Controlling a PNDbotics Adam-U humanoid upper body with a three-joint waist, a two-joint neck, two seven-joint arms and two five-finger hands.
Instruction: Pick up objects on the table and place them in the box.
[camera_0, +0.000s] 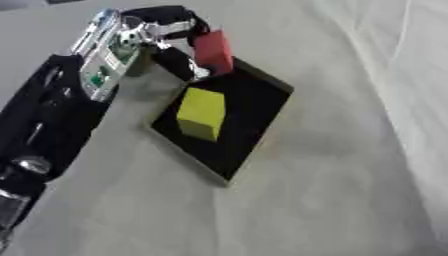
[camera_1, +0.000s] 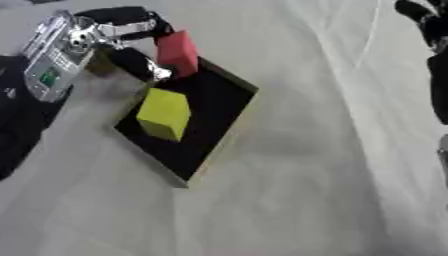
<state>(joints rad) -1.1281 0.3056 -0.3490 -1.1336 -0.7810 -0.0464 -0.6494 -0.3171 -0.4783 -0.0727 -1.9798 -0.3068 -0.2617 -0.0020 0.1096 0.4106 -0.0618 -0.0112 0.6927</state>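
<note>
Grey cloth covers the table (camera_0: 332, 200), smooth near the middle and creased into long folds along the right side, where broad bare room lies open. On it, left of centre, sits the box (camera_0: 254, 125), a shallow black rectangular tray with a thin pale rim, turned askew so one corner points near and another far. The left hand (camera_0: 162, 37), black with silver metal parts, comes in from the far left and pinches the red block (camera_0: 213, 51) between curled fingers and thumb; that block, a matte upright slab, hangs over the box's far corner, and whether it touches the floor cannot be told. A yellow block (camera_0: 202, 113) with crisp edges rests inside the box towards its left rim. Part of the right hand (camera_1: 429, 25) shows dark at the far right edge; its fingers cannot be made out.
</note>
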